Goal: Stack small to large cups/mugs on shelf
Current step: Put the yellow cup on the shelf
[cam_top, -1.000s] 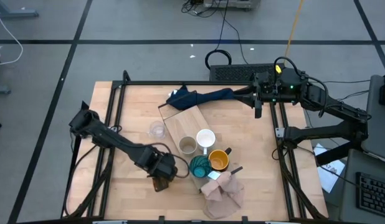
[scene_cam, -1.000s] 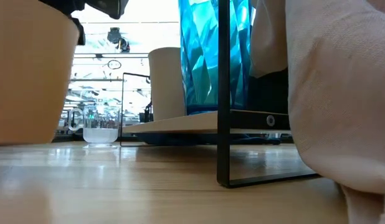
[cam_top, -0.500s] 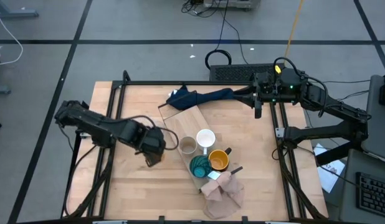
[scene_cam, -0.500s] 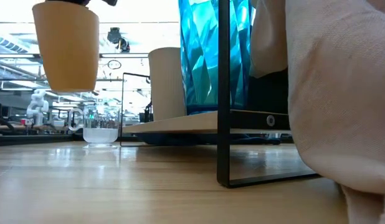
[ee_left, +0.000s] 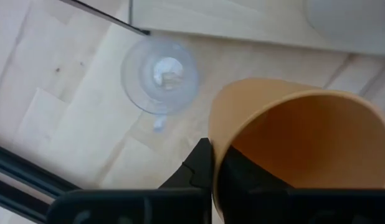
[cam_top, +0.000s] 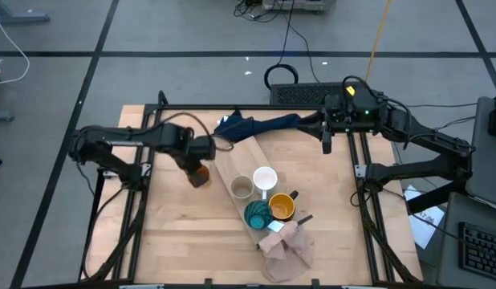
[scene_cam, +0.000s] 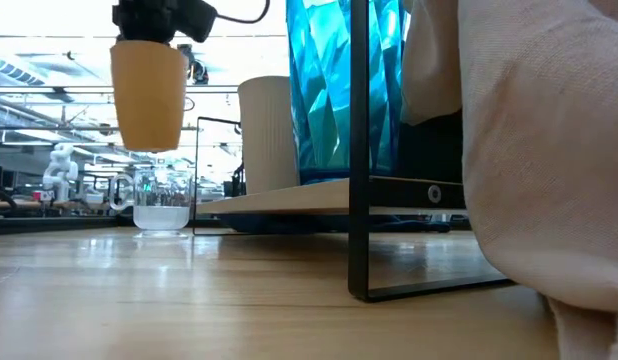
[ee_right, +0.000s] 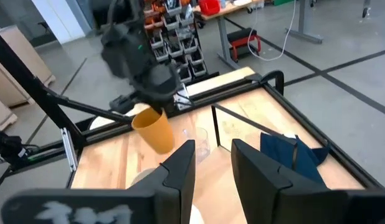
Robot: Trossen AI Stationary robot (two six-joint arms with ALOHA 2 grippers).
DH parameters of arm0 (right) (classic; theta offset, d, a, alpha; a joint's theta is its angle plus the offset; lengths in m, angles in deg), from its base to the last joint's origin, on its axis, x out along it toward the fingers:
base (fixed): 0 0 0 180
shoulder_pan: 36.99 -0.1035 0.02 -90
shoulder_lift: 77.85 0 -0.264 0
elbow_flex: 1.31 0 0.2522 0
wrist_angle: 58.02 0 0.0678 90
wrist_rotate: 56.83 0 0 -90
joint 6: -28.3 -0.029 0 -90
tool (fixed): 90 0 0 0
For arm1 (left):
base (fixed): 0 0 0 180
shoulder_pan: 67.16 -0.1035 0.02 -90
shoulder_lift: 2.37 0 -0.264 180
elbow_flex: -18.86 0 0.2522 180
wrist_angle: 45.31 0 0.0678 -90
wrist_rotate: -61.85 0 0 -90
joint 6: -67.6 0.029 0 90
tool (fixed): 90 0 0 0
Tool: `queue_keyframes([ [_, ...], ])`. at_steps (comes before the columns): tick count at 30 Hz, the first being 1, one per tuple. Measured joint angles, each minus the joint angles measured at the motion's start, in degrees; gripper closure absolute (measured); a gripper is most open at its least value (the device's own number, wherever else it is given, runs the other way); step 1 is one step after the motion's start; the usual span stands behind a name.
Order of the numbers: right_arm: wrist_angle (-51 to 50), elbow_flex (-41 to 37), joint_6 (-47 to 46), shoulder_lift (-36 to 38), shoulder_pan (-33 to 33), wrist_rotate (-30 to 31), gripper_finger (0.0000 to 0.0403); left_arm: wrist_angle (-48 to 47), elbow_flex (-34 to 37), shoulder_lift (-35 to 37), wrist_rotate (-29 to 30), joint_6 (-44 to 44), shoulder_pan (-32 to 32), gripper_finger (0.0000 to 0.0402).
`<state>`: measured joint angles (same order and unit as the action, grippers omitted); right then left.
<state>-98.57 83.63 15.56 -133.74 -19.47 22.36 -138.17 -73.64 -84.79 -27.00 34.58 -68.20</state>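
High view: the left gripper (cam_top: 201, 160) grips the orange cup (cam_top: 199, 175) by its rim, held beside the left edge of the shelf (cam_top: 240, 157), where the beige-grey cup (cam_top: 241, 188), white mug (cam_top: 265, 178), teal cup (cam_top: 258, 214) and mustard-yellow mug (cam_top: 282, 207) stand; the right gripper (cam_top: 328, 141) waits at the table's far right edge. Low view: the orange cup hangs clear of the tabletop above the clear glass (scene_cam: 162, 200). Right wrist view: that arm's fingers (ee_right: 180, 171) stand apart, holding nothing.
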Motion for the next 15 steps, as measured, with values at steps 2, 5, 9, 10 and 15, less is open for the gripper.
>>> queue_keyframes([
  [2, -0.37, -0.02, 0.36, -0.17, 0.0, 0.0, 0.0307, 0.19, 0.0, -0.01, -0.55, 1.48, -2.48, 0.0391],
  [5, -0.8, -0.02, 1.27, -0.32, 0.0, 0.0, 0.0307, 0.94, 0.0, -0.01, -1.45, 3.51, -5.74, 0.0385],
  [9, -1.39, -0.04, 1.47, -0.34, 0.0, 0.0, 0.0307, 5.65, -0.05, -0.01, -2.98, 6.63, -9.46, 0.0395],
  [10, -1.29, -0.14, 1.47, -0.34, 0.0, 0.0, 0.0307, 6.32, -0.19, -0.01, -3.2, 7.11, -10.38, 0.0396],
  [15, -0.87, -2.62, -0.25, -0.28, 0.0, -0.04, 0.0307, 11.24, -0.26, -0.08, -4.17, 7.45, -14.45, 0.0384],
])
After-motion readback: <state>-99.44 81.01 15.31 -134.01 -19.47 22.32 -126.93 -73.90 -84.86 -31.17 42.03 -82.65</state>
